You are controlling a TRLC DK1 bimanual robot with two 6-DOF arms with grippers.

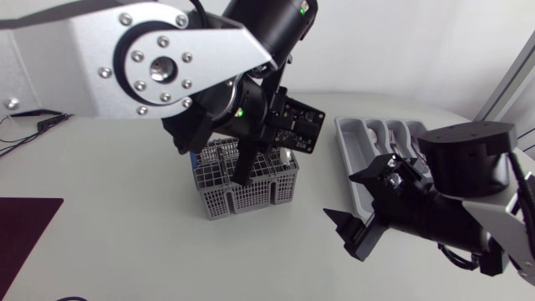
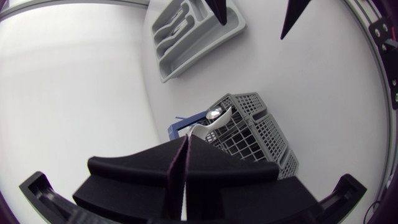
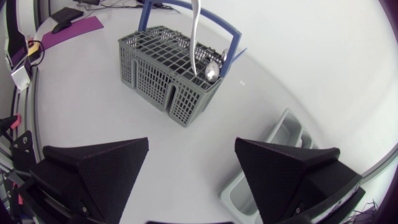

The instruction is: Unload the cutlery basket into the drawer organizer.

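The grey cutlery basket (image 1: pixel 242 188) with a blue handle (image 3: pixel 233 34) stands mid-table. My left gripper (image 1: pixel 245 167) hangs tilted over it, shut on the pale handle of a spoon (image 3: pixel 198 37). Another spoon's shiny bowl (image 2: pixel 214 113) sits at rim level in a corner compartment by the blue handle. The grey drawer organizer (image 1: pixel 355 146) lies to the basket's right, with some cutlery in its far slots. My right gripper (image 1: pixel 347 201) hovers open between basket and organizer, nothing between its fingers (image 3: pixel 99 168). It points toward the basket (image 3: pixel 168 74).
A dark purple mat (image 1: pixel 25 226) lies at the table's front left edge. A cable and small device (image 1: pixel 38 121) rest at the far left. Bare white tabletop surrounds the basket. The organizer's near end is hidden under my right arm.
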